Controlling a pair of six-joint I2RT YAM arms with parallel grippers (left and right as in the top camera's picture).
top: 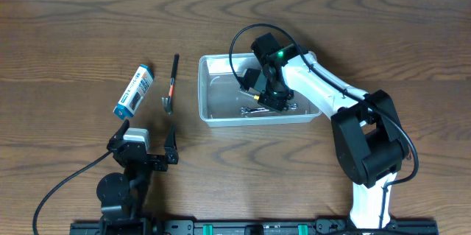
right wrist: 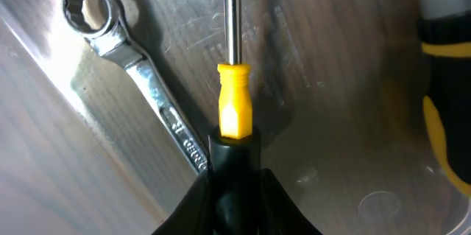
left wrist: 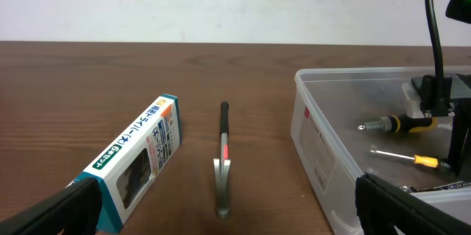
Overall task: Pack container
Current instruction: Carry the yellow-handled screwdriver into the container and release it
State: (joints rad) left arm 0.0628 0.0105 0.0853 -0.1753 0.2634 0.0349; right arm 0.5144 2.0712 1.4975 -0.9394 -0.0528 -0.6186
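The clear plastic container (top: pixel 208 110) stands at the table's middle; its near wall shows in the left wrist view (left wrist: pixel 316 139). My right gripper (top: pixel 271 99) is down inside it, shut (right wrist: pixel 235 183) on a thin screwdriver with a yellow and black handle (right wrist: pixel 235 106), also seen from the left wrist (left wrist: pixel 423 161). A silver wrench (right wrist: pixel 140 73) lies on the container floor beside it. A thicker black and yellow screwdriver (left wrist: pixel 394 124) lies there too. My left gripper (top: pixel 147 145) is open and empty (left wrist: pixel 235 209), near the table's front left.
A blue and white box (top: pixel 134 90) lies on the table left of the container, also in the left wrist view (left wrist: pixel 136 161). A small hammer-like tool with a black handle (top: pixel 171 84) lies between box and container, straight ahead of my left gripper (left wrist: pixel 223 161).
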